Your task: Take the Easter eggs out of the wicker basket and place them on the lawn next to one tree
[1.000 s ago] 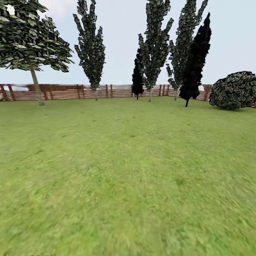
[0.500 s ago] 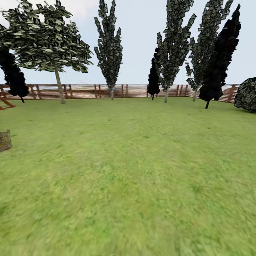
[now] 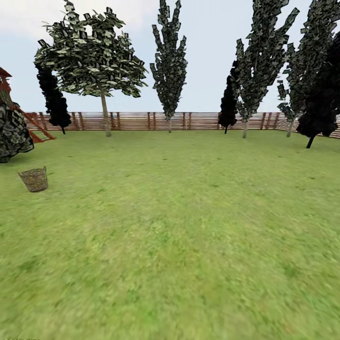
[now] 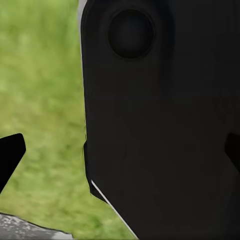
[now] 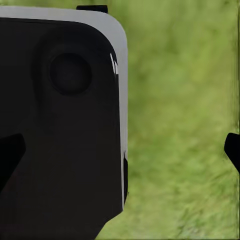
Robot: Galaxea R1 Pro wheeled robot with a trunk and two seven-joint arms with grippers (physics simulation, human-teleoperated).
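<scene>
- We see the wicker basket (image 3: 34, 179) standing upright on the lawn (image 3: 179, 226), far off to our left and near a dark bush (image 3: 12, 132) at the picture's left edge.
- Its contents are too small to make out, so we cannot say whether the Easter eggs are inside.
- The broad-canopied tree (image 3: 105, 108) rises by the fence (image 3: 141, 121) at the back of the garden, well apart from the basket — open grass lies between them.
- In the left wrist view, the left end effector (image 4: 120, 155) shows two dark fingertips at opposite edges, so we judge it spread wide and empty (a black body panel blocks most of the space between).
- The right end effector (image 5: 120, 150) looks the same in the right wrist view: tips far apart over grass, nothing held.
- By our judgement the task is barely begun — the approach to the basket lies ahead.
- Risks from here: stopping too far away and overreaching, or rolling in too close and tipping the light basket, scattering eggs into the mottled grass.
- Splitting the eggs between different trees would also spoil the placement.
</scene>
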